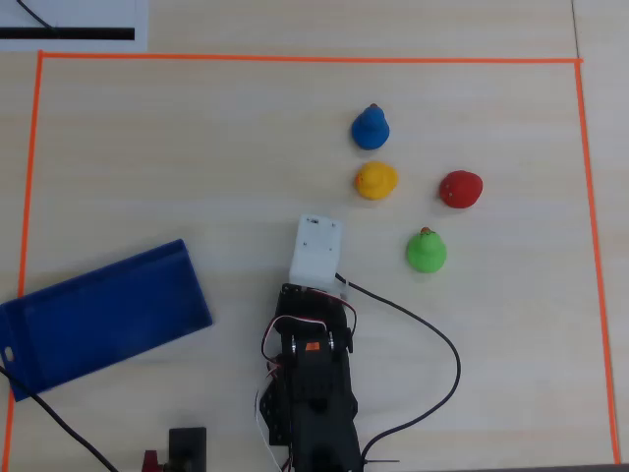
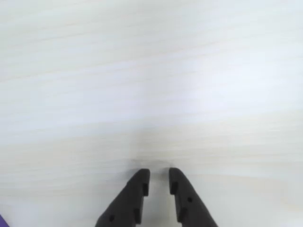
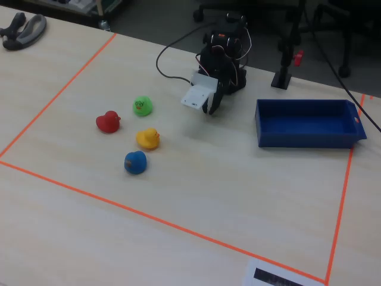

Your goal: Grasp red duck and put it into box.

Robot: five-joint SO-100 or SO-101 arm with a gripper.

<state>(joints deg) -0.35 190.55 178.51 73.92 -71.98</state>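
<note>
The red duck sits on the pale table at the right, also seen at the left in the fixed view. The dark blue box lies empty at the lower left, at the right in the fixed view. My gripper hangs low over bare table near the arm's base, its black jaws a narrow gap apart with nothing between them. From overhead it is hidden under the white camera housing. It is well left of and below the red duck.
A blue duck, a yellow-orange duck and a green duck stand close to the red one. Orange tape borders the work area. A black cable loops right of the arm.
</note>
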